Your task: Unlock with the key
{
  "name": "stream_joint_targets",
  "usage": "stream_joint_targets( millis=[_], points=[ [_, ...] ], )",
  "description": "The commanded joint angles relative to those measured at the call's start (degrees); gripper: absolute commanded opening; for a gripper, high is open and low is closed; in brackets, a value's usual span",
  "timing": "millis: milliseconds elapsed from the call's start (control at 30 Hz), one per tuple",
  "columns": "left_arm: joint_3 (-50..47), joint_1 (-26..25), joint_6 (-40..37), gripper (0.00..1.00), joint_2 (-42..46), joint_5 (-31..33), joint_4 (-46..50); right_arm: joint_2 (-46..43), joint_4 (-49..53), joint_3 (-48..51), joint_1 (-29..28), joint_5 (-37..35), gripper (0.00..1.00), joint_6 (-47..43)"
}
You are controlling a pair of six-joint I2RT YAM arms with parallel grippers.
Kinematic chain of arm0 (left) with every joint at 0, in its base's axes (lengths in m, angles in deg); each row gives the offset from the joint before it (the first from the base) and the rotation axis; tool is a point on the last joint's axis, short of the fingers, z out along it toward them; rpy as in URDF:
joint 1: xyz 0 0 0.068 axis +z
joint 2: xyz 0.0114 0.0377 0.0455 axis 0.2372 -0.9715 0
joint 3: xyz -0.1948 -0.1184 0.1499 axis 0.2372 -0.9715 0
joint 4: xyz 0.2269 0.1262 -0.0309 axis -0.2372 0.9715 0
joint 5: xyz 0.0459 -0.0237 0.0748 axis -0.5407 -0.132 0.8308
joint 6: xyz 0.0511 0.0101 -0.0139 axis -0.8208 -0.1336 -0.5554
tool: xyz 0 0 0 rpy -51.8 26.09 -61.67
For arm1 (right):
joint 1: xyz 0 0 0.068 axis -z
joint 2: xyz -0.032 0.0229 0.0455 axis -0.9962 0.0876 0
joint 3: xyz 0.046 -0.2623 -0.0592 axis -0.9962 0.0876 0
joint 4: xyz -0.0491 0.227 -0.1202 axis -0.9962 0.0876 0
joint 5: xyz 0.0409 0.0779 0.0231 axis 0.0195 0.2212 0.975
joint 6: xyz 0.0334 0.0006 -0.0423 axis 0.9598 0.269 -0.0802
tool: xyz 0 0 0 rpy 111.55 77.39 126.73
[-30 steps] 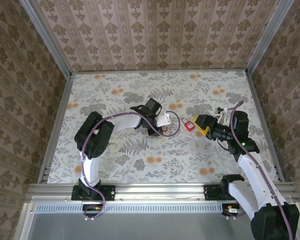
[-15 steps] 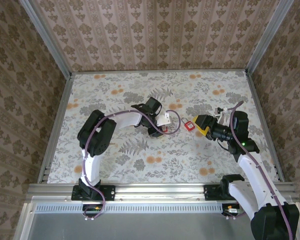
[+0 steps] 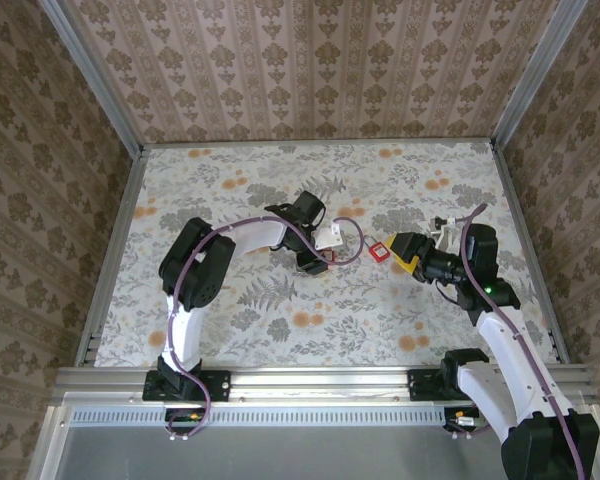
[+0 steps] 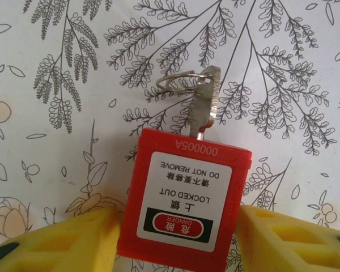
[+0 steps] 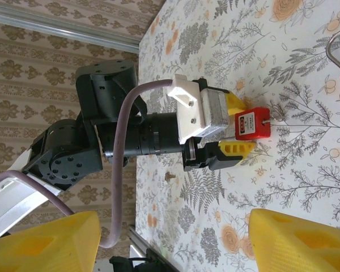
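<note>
Flanking a red lockout padlock (image 4: 184,192) at the bottom centre of the left wrist view, the left end effector (image 4: 178,224) has its yellow fingers (image 4: 62,241) close against both sides of the lock body. Whether they clamp it or merely touch it cannot be told. The padlock's white label (image 4: 184,201) reads "LOCKED OUT, DO NOT REMOVE" upside down. A key (image 4: 204,105) is seated in the lock's upper edge, and its key ring (image 4: 178,85) lies on the floral worktop (image 3: 280,320). In the overhead view this pair sits at mid-frame. Just to the right, the right end effector (image 5: 174,229) hangs wide open and holds nothing. Near it, a second red padlock (image 3: 378,250) rests on the worktop, its shackle (image 5: 334,48) at the right wrist view's upper right edge.
</note>
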Motion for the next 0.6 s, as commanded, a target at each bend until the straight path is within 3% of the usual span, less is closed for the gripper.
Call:
stream_joint_targets(
  millis=[0, 300, 467, 567],
  points=[
    [-0.84, -0.5, -0.43, 0.63, 1.18, 2.05, 0.58, -1.36, 2.7, -1.83, 0.33, -0.05, 0.7, -1.89],
    [-9.11, 0.24, 7.41, 0.76, 22.13, 6.83, -7.67, -1.14, 4.8, -3.42, -1.75, -4.19, 0.69, -3.74],
    [-25.45, 1.5, 25.68, 0.76, 36.99, 27.17, -24.52, 0.45, 5.35, -4.68, -8.64, -10.34, 0.69, -5.26],
    [-32.46, 3.54, 40.42, 0.79, 46.01, 39.05, -22.74, 2.85, 7.33, -6.33, -13.28, -14.99, 0.68, -7.67]
  ],
)
